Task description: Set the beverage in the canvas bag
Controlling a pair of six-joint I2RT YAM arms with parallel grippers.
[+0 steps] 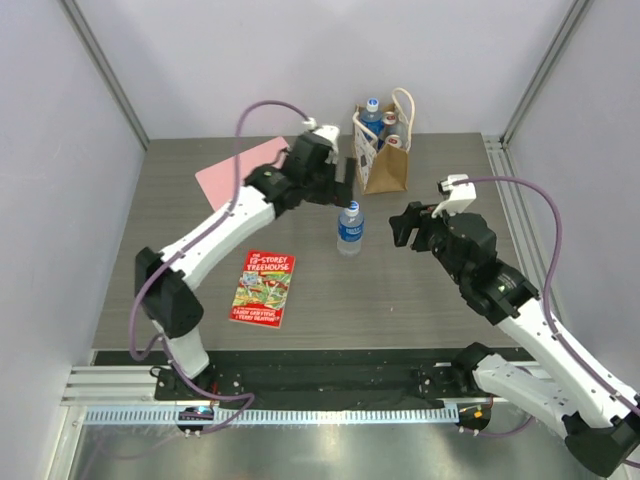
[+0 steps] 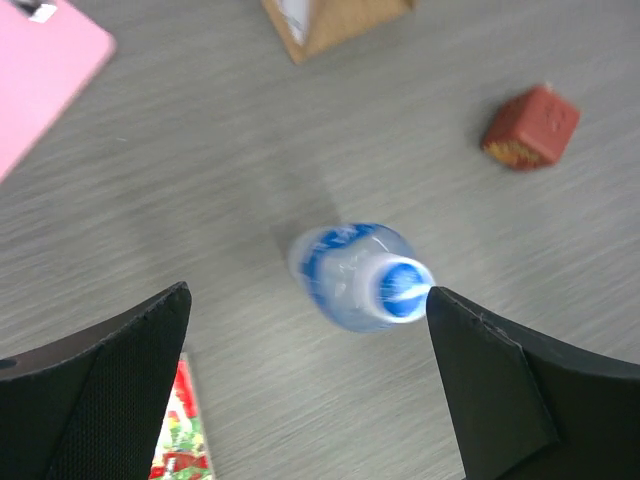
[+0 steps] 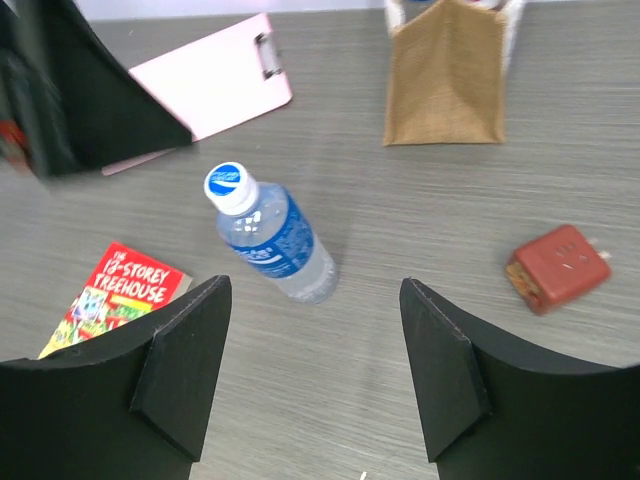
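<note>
upright water bottle [image 3: 270,240], canvas bag [image 3: 445,90] beyond it, red block [image 3: 557,268] nearby

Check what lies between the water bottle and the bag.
Only bare table between the bottle and the bag, shown in the right wrist view; the red block sits aside.

canvas bag [image 1: 385,165] standing at the far middle of the table [image 1: 390,300], bottles [image 1: 372,108] inside it, water bottle [image 1: 349,228] upright on the table before it, clipboard [image 1: 235,175] far left, book [image 1: 263,287] left and nearer, small block [image 3: 557,268] right of the water bottle, before the bag
</note>
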